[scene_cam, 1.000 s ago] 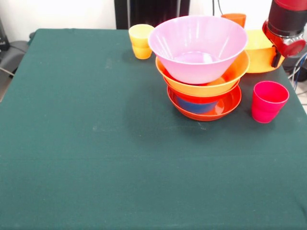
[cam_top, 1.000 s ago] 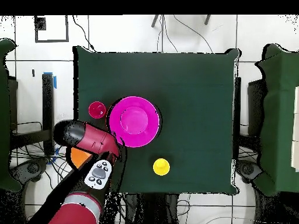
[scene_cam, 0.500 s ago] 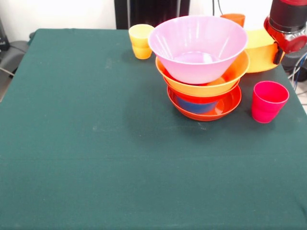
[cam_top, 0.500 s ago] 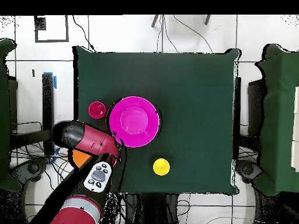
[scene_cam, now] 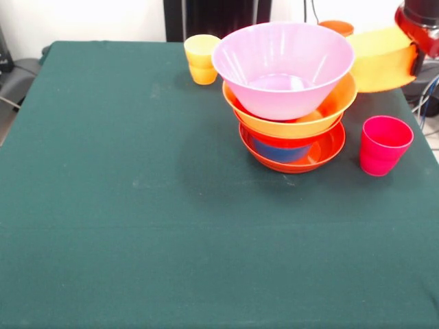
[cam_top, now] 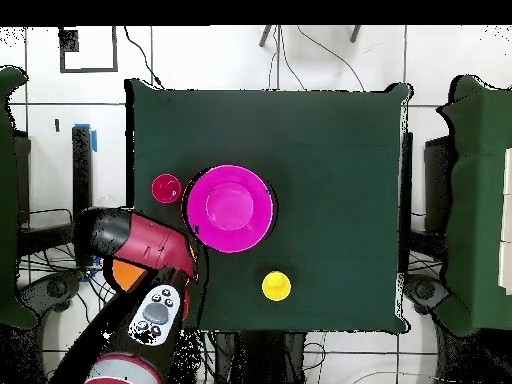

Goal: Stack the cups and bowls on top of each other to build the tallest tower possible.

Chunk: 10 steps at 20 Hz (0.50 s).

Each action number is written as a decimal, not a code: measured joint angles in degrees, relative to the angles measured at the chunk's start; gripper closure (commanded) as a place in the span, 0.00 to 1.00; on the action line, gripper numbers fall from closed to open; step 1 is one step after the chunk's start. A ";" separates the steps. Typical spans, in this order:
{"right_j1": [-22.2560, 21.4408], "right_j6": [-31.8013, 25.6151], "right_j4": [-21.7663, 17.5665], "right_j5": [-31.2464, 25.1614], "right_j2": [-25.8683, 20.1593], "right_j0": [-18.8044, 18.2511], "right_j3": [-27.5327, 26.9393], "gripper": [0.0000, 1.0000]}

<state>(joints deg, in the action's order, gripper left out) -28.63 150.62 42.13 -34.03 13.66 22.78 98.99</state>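
Note:
The tower (scene_cam: 291, 103) stands right of the table's middle: a shallow red-orange bowl (scene_cam: 295, 156) lowest, a blue bowl (scene_cam: 278, 151) in it, then an orange bowl (scene_cam: 302, 120), with the big pink bowl (scene_cam: 282, 65) on top. From overhead the pink bowl (cam_top: 230, 208) hides the rest. My gripper (scene_cam: 413, 58) at the top right is shut on the rim of a large orange-yellow bowl (scene_cam: 381, 62), which hangs tilted above the table. A yellow cup (scene_cam: 201, 58) stands behind the tower, a red-pink cup (scene_cam: 384, 144) to its right, and an orange cup (scene_cam: 336, 27) peeks out behind the held bowl.
A dark green cloth covers the table (scene_cam: 137, 205). In the overhead view the red arm (cam_top: 140, 245) hangs over the table's left bottom corner, by the red-pink cup (cam_top: 166, 187); the yellow cup (cam_top: 276, 286) sits near the bottom edge.
My gripper has risen and drawn back with the orange-yellow bowl, which has come off the table and tipped. It now covers more of the orange cup.

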 measured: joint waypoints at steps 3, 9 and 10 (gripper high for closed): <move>-1.15 0.01 -0.01 -2.18 0.49 0.56 -0.02 1.00; -4.04 0.76 -0.04 -8.65 1.86 1.76 -0.22 1.00; -4.49 1.00 -0.04 -9.39 1.95 1.89 -0.24 1.00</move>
<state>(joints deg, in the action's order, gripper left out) -33.12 151.62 42.09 -43.42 15.62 24.67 98.75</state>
